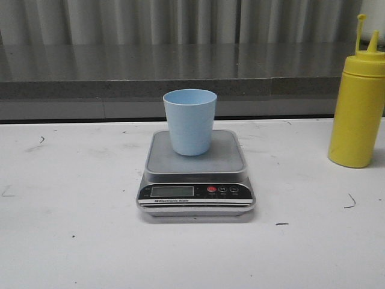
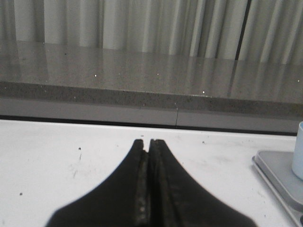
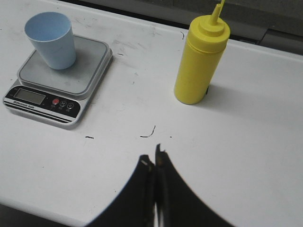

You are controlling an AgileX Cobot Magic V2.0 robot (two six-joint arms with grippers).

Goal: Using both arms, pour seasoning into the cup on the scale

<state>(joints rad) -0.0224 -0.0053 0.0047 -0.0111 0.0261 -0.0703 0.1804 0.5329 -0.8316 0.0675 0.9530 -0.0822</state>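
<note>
Seasoning bottle (image 1: 357, 108) stands upright at right edge of frame on the desk (image 1: 72, 229), well apart from cup (image 1: 190, 120) on scale (image 1: 196, 174). Likely light, squeezable, smooth plastic; grip mid-body gently. Left hand (image 2: 147, 141) and right hand (image 3: 152, 158) both closed, empty.

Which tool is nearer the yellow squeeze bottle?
Right. The right tool faces the squeeze bottle across bare table; the left tool is left of the scale.

White table (image 1: 72, 241) carries scale (image 1: 196, 194); seasoning bottle (image 1: 356, 108).
</note>
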